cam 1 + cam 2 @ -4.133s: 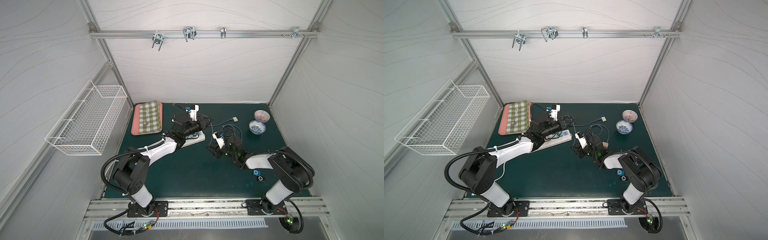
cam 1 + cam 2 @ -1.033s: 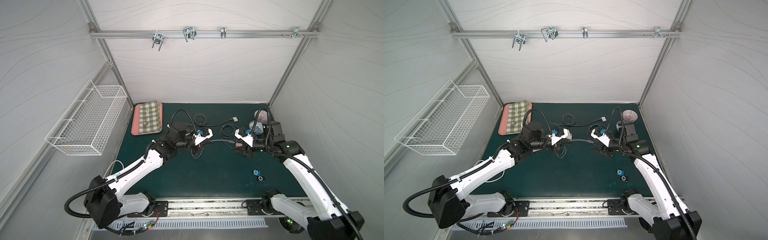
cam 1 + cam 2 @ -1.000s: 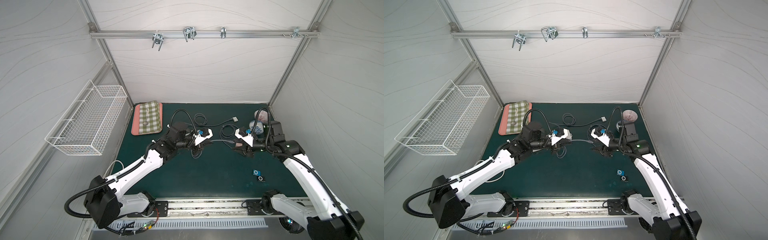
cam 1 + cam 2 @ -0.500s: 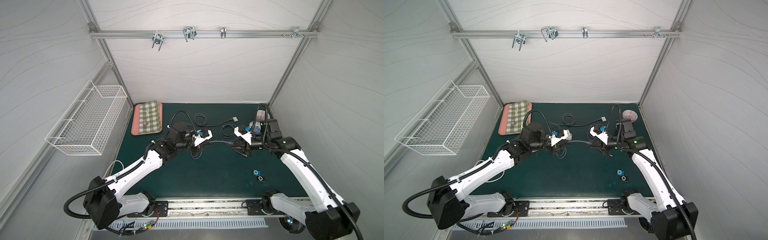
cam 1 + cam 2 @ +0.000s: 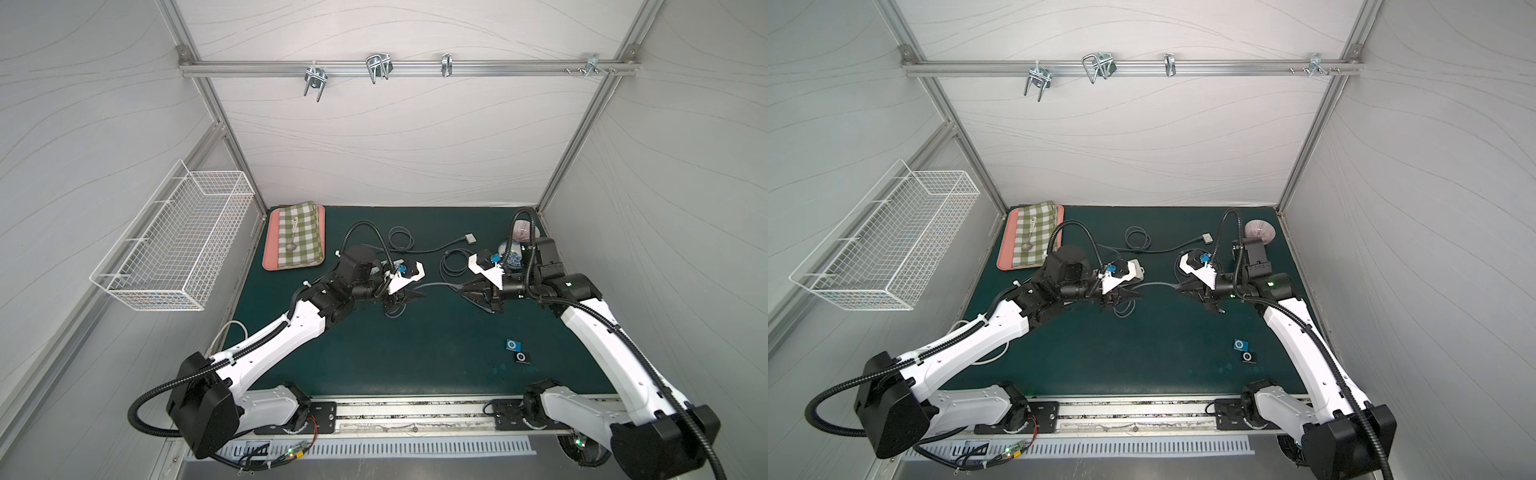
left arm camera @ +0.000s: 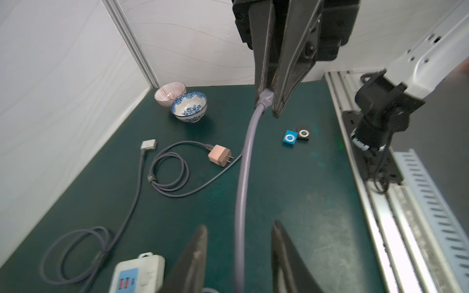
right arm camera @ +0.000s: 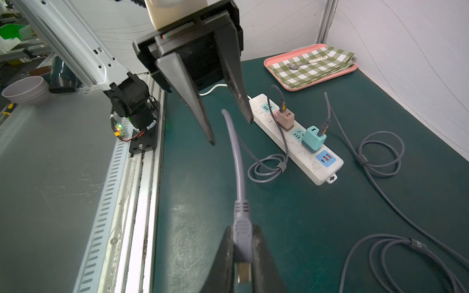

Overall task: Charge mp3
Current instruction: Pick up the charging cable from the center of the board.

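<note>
My right gripper [image 7: 242, 253] is clamped on the cable plug [image 7: 243, 225]. My left gripper [image 6: 238, 228] stands open, the cable between its jaws. Recommendation: withdraw left straight back and keep the plug level toward the mp3 players [image 6: 289, 137].

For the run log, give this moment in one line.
left gripper open around cable | right gripper shut on cable plug | mp3 players untouched

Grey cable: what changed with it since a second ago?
The left gripper let go of the grey cable and its jaws now stand open. The right gripper moved in toward it and shut on the cable's plug end. The blue mp3 player and black mp3 player stayed put on the table.
</note>
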Available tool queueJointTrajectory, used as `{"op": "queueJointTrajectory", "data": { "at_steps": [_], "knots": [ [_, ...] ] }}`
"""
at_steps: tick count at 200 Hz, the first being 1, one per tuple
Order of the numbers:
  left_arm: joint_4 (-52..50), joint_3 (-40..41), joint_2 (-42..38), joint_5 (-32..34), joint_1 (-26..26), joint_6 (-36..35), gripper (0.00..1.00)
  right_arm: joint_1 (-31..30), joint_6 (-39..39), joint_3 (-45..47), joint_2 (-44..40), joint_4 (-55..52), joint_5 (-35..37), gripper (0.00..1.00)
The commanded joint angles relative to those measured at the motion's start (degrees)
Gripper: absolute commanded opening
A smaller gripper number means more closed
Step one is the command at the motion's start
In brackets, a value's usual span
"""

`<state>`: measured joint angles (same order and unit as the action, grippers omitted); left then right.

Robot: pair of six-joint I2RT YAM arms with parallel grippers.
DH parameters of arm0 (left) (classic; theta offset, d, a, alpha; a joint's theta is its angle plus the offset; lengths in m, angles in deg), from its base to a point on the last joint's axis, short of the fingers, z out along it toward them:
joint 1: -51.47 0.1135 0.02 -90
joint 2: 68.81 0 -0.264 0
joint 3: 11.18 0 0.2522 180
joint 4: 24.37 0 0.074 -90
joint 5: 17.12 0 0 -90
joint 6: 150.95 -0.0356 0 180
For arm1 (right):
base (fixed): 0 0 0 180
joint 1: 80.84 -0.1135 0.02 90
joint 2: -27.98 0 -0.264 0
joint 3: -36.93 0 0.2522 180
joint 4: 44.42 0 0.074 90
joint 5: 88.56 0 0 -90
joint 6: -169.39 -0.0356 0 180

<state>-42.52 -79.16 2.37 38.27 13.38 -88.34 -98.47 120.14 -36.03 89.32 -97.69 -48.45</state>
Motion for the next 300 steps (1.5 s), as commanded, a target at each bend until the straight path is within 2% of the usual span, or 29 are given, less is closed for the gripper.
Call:
{"op": "queueJointTrajectory", "data": {
  "at_steps": [1, 22, 54, 126, 232, 260, 300],
  "knots": [
    [2.0, -4.4, 2.3, -6.2, 0.3, 2.2, 0.53, -1.5, 4.5, -1.9, 0.2, -1.6, 0.7, 0.02],
    [7.2, -5.9, 5.3, -10.4, 0.3, 6.7, 0.53, -3.8, 5.2, -1.4, 0.1, 0.9, 2.2, 0.0],
    [16.0, -6.6, 8.4, -13.9, 0.2, 13.5, 0.45, -7.3, 6.9, -0.9, 0.0, 4.3, 6.0, 0.0],
    [14.8, -7.0, 8.9, -12.3, -1.9, 11.2, 0.32, -8.3, 5.9, -0.6, 1.0, 6.7, 6.0, 0.0],
    [14.0, -7.9, 10.1, -12.2, -2.9, 10.4, 0.31, -8.4, 4.0, -1.4, 1.1, 7.3, 4.2, 0.0],
    [14.0, -8.2, 10.5, -12.1, -3.0, 10.1, 0.26, -8.6, 3.9, -1.3, 1.0, 7.0, 4.1, 0.0],
    [13.8, -8.3, 10.7, -11.9, -3.3, 9.9, 0.11, -9.0, 3.6, -1.4, 0.7, 6.9, 3.9, 0.0]
  ]
}}
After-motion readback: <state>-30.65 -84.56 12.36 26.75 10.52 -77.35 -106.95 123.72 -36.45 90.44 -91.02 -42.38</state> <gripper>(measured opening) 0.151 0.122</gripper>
